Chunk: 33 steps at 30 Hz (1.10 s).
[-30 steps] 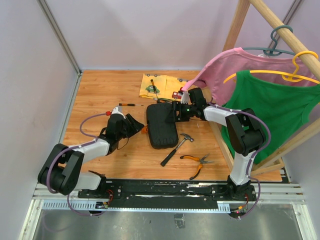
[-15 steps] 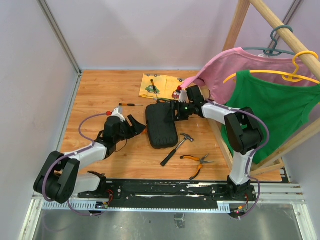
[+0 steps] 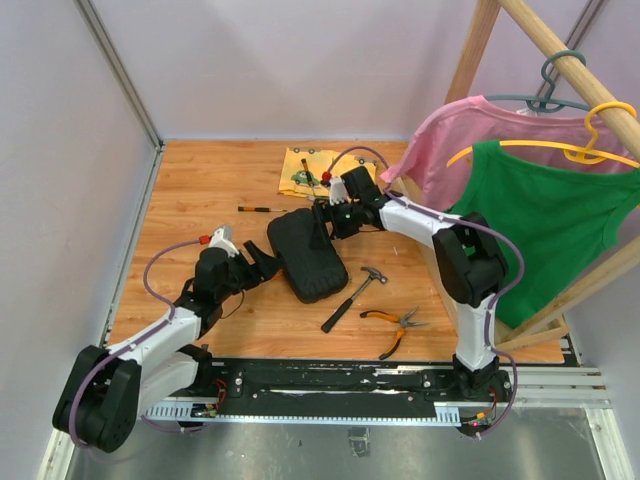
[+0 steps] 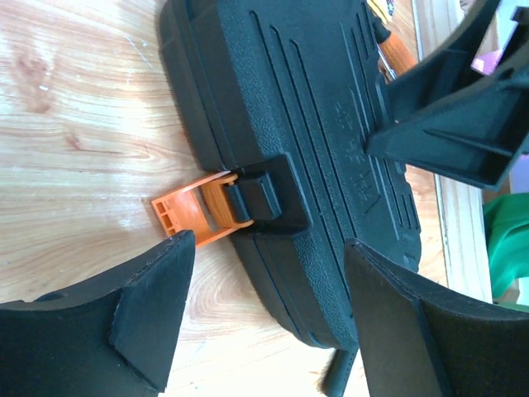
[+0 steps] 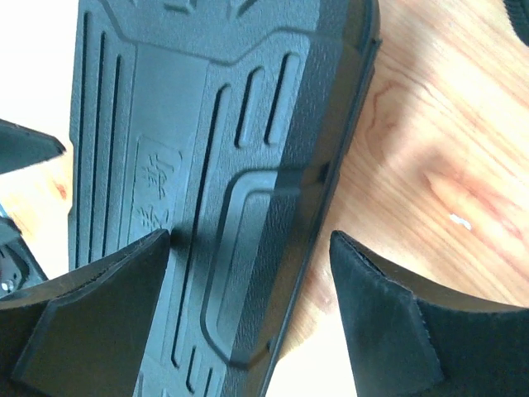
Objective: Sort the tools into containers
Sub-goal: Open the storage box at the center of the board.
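Observation:
The black ribbed tool case [image 3: 305, 255] lies closed and tilted on the wooden table. My left gripper [image 3: 262, 262] is open at its left edge, the orange latch [image 4: 194, 211] sticking out between its fingers [image 4: 149, 306]. My right gripper [image 3: 325, 215] is open at the case's far end, one finger over the lid [image 5: 190, 165], the other [image 5: 397, 322] over bare wood. A claw hammer [image 3: 355, 297] and orange-handled pliers [image 3: 392, 325] lie right of the case. A thin dark screwdriver [image 3: 262, 209] lies to the far left. An orange-and-black screwdriver [image 3: 310, 178] lies on the yellow cloth.
The yellow cloth [image 3: 335, 168] lies at the back of the table. A wooden clothes rack [image 3: 470, 60] with pink [image 3: 460, 130] and green [image 3: 550, 220] shirts stands along the right side. Grey walls close the left and back.
The case has slid and turned to the left. My right gripper moved left along with its far end. My left gripper drew back to the near left, staying at the latch side.

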{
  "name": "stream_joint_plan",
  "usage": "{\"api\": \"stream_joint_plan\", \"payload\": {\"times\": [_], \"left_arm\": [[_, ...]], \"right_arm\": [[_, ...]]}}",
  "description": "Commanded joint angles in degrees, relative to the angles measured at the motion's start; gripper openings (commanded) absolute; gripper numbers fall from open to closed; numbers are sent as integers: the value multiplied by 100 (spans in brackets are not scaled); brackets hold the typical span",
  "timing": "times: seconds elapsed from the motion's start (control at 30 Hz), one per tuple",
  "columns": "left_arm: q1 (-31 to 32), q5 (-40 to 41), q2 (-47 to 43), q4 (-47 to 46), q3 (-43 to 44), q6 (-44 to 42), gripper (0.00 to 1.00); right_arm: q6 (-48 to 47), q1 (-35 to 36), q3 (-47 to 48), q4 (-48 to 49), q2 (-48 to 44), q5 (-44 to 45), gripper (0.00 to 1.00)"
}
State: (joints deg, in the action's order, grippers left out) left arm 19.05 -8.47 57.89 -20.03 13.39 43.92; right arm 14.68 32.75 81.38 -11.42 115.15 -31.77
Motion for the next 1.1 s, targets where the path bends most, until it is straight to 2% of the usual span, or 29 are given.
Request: {"api": "stream_joint_plan", "payload": {"times": [0.0,0.17,0.37,0.5,0.67,0.83,1.07], "left_arm": [[-56,435,-328,495,-122,-77,74],[-53,649,-430,712,-161,-53,67],[-51,977,-293,961,-135,-37,63],[-57,1165,-195,1118,-101,-7,66],[-51,1246,57,1162,0,51,71],[-53,1203,458,1110,196,114,76],[-52,1243,911,1279,461,179,75]], "right_arm": [[-342,71,-190,-235,-595,609,81],[-443,128,-371,-132,-1060,815,83],[-894,702,-429,-396,-1320,1998,88],[-1145,1224,-448,-460,-1402,2833,99],[-1430,1865,-251,-637,-1280,3681,99],[-1438,2097,-80,-721,-1038,3774,99],[-1474,2306,185,-875,-798,3869,99]]}}
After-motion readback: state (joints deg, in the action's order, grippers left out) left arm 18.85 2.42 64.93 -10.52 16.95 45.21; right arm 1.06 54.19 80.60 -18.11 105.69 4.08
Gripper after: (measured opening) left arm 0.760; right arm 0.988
